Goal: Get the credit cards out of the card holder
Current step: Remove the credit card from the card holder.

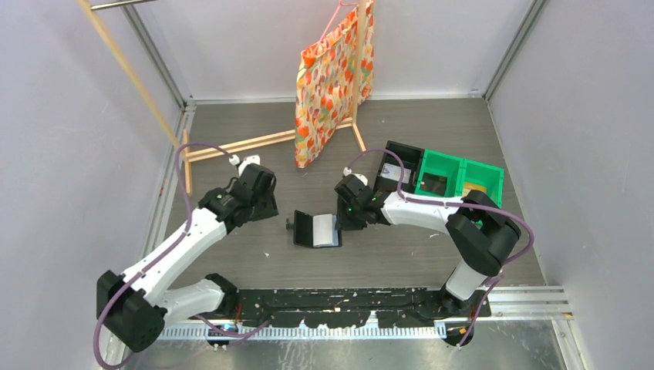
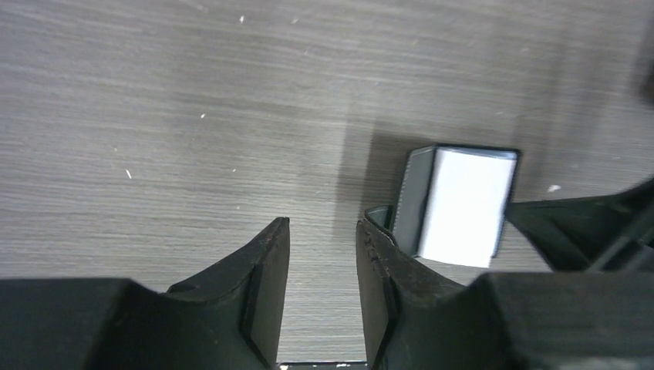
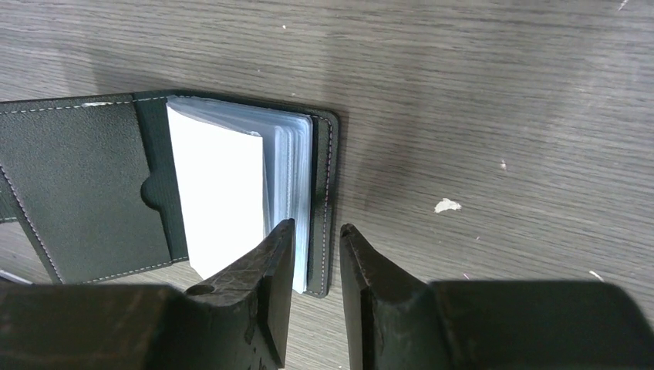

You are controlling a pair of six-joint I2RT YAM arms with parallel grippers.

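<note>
Whitish card (image 3: 220, 193) extraction stage: close right tool (image 3: 316, 227), grip state unclear, on edge of open holder (image 3: 77, 193); left tool (image 2: 322, 223) released.

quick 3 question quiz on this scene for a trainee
1. True or false: the card holder lies shut.
2. In the right wrist view, what shows between the right end effector's tips? A a pen, B the holder's edge, C a coin.
3. Fill in: the bin beside the black bin is ___.
Key: 1 false; 2 B; 3 green.
</note>
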